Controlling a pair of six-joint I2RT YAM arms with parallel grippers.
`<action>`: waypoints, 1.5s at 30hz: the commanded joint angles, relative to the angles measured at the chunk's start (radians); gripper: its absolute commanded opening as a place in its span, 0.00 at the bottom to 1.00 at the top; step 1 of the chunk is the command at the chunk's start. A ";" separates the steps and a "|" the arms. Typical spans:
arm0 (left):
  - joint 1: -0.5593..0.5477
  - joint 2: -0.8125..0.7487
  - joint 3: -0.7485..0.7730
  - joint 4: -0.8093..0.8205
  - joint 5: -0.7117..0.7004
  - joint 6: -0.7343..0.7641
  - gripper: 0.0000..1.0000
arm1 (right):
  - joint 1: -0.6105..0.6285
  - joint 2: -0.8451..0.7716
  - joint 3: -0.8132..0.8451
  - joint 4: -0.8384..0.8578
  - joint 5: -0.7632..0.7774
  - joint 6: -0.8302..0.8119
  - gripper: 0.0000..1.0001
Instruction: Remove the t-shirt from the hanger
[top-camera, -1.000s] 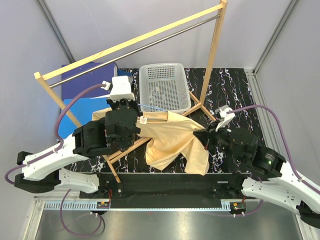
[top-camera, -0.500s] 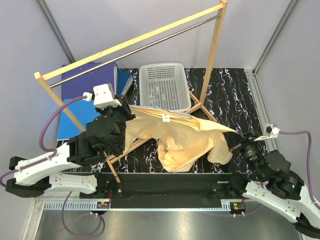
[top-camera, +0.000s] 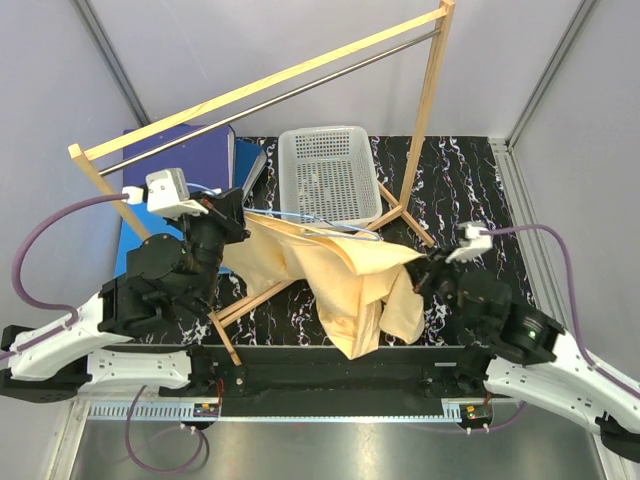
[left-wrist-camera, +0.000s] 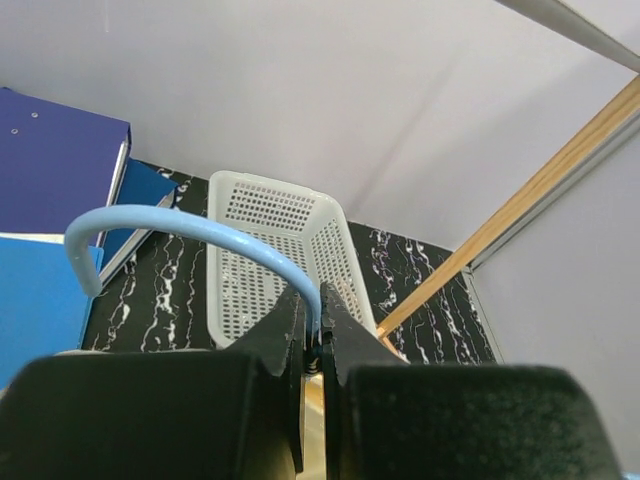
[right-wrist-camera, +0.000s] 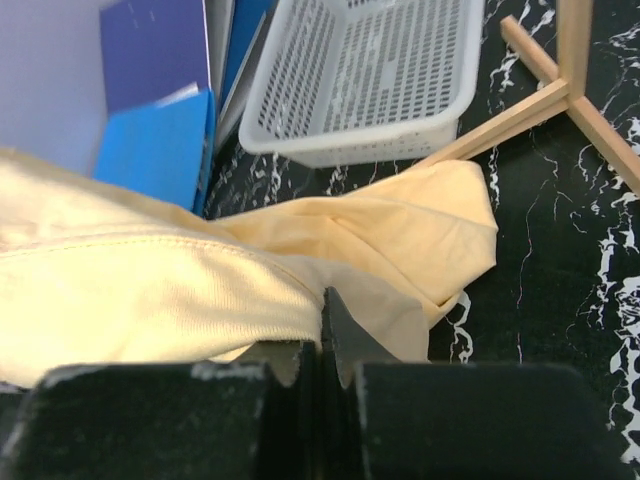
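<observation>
Removal partway: left pincer clamped on hanger hook, right pincer pinching t-shirt edge, cloth seemingly draped on hanger wire, not yet pulled fully free.

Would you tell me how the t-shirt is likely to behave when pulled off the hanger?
The t-shirt is probably floppy: it sags in folds between the hanger and the right pincer. It likely weighs little, since the thin hanger carries it without visibly bending. It may snag rather than slide freely, as cloth is bunched near the wire.
</observation>
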 joint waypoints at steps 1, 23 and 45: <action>0.007 0.072 0.084 -0.047 0.112 -0.064 0.00 | -0.003 0.217 0.131 0.085 -0.136 -0.112 0.00; 0.007 0.170 0.176 -0.171 0.297 0.003 0.00 | -0.006 -0.022 0.332 -0.292 -0.097 -0.208 1.00; 0.006 0.391 0.314 -0.403 0.341 -0.005 0.00 | -0.005 0.257 0.304 -0.165 -0.744 -0.277 0.77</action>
